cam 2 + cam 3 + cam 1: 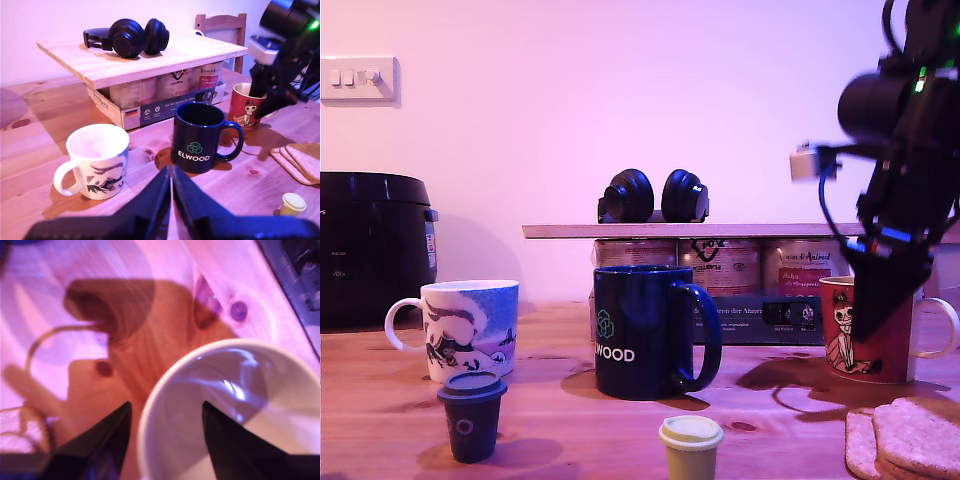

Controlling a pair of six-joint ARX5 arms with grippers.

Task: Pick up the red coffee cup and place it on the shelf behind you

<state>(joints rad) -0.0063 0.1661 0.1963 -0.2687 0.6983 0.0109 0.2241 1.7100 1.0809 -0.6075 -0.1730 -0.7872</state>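
My second gripper [162, 440] is spread open astride the rim of the red coffee cup [868, 335], one finger [235, 447] inside the white bowl and the other outside the wall, not yet clamped. My first gripper [171, 192] hangs over the table [30, 150] with its tips pressed together on nothing. The cup stands at the exterior view's right, just beside the tins under the shelf [690, 230].

Exterior view sits low at worktop [550, 420] level, facing wall and shelf [720, 230]. First wrist view looks across mugs from higher up, sharing shelf and red coffee cup [246, 106]. Second wrist view looks straight down, very close, into that cup.
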